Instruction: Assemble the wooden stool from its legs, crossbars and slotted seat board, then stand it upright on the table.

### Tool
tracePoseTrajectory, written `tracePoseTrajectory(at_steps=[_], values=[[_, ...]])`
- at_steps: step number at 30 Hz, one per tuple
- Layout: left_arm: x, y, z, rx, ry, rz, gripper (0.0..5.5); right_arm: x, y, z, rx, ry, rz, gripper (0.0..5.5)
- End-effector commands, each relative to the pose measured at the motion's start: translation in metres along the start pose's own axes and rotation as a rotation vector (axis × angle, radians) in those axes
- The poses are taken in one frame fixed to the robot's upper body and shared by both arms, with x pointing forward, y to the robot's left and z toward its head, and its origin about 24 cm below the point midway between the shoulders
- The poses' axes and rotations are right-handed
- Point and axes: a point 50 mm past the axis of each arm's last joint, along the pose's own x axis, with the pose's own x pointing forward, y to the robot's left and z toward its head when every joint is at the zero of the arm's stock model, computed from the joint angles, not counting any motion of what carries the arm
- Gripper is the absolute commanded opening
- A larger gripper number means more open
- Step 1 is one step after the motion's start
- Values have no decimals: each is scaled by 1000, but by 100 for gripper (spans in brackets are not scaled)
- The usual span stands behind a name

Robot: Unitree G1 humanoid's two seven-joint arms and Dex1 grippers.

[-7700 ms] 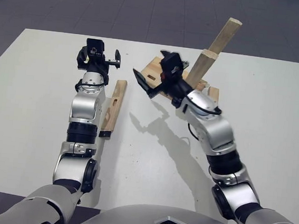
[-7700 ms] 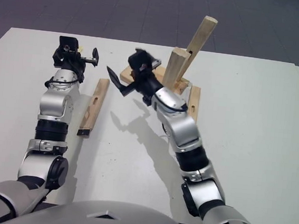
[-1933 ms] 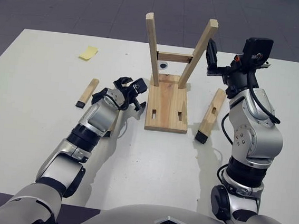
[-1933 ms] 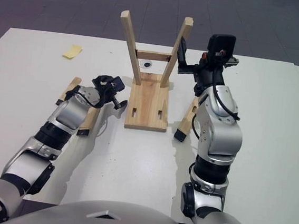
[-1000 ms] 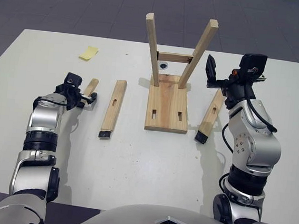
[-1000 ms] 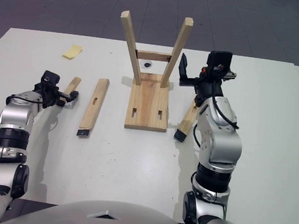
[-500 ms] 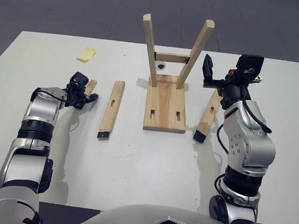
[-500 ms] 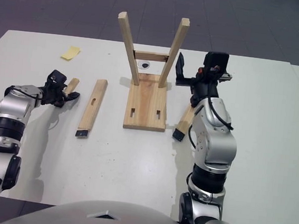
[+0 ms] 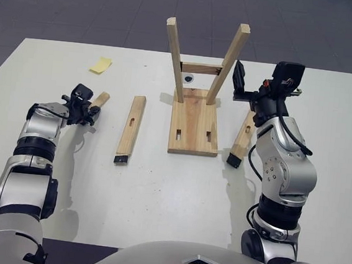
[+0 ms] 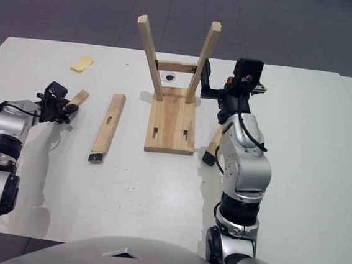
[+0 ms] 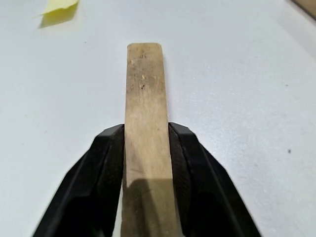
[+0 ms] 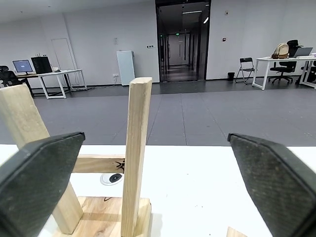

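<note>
- Nearest, toward the lower centre of the head view, two loose legs lie flat on the table (image 9: 157, 192): the left loose leg (image 9: 130, 129) left of centre, the right loose leg (image 9: 243, 137) just beside the board's right edge.
- At mid-left, the left arm lies low and stretched along the table. The left gripper (image 9: 91, 108) is closed around one end of a short crossbar (image 11: 143, 89), its fingers (image 11: 106, 163) pressing both long sides. The far end juts free.
- The crossbar is probably light, stiff and smooth, so it may slip or twist. A hold nearer mid-length, leaving both ends bare for the slots, looks wiser.
- At centre, the seat board (image 9: 193, 130) lies flat, two empty slots facing the robot.
- At upper right, the right arm is raised, elbow bent. The right gripper (image 12: 157, 148) is spread wide and holds nothing, just beside the right upright.
- Farthest, at upper centre, two upright legs (image 9: 175, 60) stand in the board, joined by a fitted crossbar (image 9: 201, 67).
- A yellow note (image 9: 101, 65) lies upper left.
</note>
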Motion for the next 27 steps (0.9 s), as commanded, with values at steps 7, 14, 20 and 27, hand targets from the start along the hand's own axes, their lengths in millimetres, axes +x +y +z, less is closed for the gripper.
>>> tracePoseTrajectory(at_steps=[7,14,20,27], values=[[-74,-53,160,-27,-974,-16,129,3,1,57,561,-234,251,540],[-108,-114,191,267,-1161,-153,129,1,44,94,552,-299,549,540],[-113,-142,197,376,-1207,-264,129,16,55,90,594,-236,590,540],[-112,-152,195,409,-1205,-315,129,17,70,81,617,-182,632,464]])
